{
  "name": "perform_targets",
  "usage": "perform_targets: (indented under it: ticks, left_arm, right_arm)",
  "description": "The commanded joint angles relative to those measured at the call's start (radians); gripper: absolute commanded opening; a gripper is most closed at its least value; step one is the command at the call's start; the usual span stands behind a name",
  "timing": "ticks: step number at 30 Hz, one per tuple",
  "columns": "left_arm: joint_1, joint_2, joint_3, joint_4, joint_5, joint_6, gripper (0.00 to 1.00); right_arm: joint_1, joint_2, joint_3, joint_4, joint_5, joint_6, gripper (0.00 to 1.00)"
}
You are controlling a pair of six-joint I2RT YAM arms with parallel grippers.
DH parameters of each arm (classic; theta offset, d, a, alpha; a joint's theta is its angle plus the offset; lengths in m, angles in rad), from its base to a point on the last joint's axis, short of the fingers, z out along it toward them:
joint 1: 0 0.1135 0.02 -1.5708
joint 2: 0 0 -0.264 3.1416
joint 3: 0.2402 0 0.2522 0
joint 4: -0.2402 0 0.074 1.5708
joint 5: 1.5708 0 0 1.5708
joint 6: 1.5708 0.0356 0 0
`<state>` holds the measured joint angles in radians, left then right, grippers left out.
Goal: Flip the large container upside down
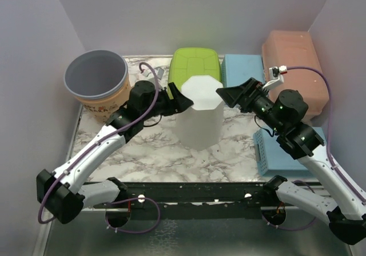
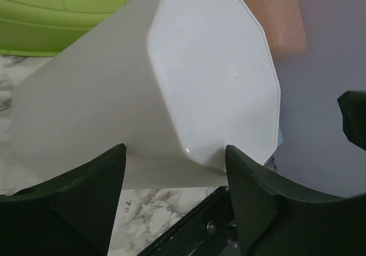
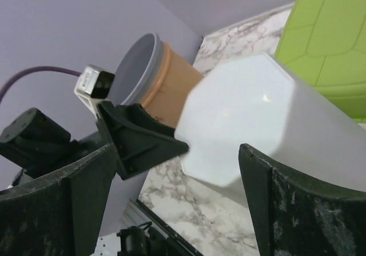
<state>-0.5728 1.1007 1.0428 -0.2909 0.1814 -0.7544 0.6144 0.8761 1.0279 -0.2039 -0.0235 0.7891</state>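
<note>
The white container [image 1: 200,114] stands in the middle of the marble table [image 1: 151,153], with a green tub [image 1: 196,64] directly behind it, a grey-rimmed bucket [image 1: 96,82] behind it to the left and a pink tub [image 1: 294,62] behind it to the right. Its long axis runs straight up from the table, and the end facing up is a closed eight-sided face, so it looks to be resting mouth down already, with the flip apparently made. The left gripper [image 1: 180,99] sits at the upper left edge of the container and the right gripper [image 1: 226,95] at the upper right edge. Each points inward at the container, and neither is clearly nearer than the other. Both have their jaws spread and hold nothing. From above, each tip looks to meet the top rim, but real contact cannot be told there. The left wrist view shows the container [image 2: 171,84] lying just beyond the left gripper [image 2: 174,150], wider than the gap between the fingers, with one finger of the right gripper [image 2: 354,119] beyond its far side. The right wrist view shows the glossy top face of the container [image 3: 269,113] past the right gripper [image 3: 177,150], and the left gripper [image 3: 143,139] close against its far corner. Any next move is probably a straight pull outward on each side.
</note>
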Motion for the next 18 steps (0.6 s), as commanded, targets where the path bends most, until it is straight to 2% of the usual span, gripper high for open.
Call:
perform_targets:
  ticks: [1, 6, 11, 14, 18]
  left_arm:
    - [-0.151, 0.124, 0.026, 0.114, -0.009, -0.053, 0.72]
    - [-0.205, 0.190, 0.067, 0.122, -0.070, -0.053, 0.78]
    - [-0.198, 0.047, 0.051, -0.018, -0.295, -0.008, 0.86]
    - [-0.188, -0.047, 0.052, -0.096, -0.375, 0.023, 0.88]
    - [-0.179, -0.125, 0.072, -0.200, -0.459, 0.046, 0.89]
  right_arm:
    - [0.004, 0.019, 0.068, -0.104, 0.114, -0.057, 0.91]
    - [0.004, 0.014, 0.050, -0.135, 0.139, -0.045, 0.91]
    - [0.004, 0.043, 0.095, -0.228, 0.169, -0.088, 0.91]
    - [0.004, 0.063, 0.108, -0.217, 0.106, -0.168, 0.91]
    - [0.004, 0.134, 0.181, -0.237, -0.062, -0.283, 0.88]
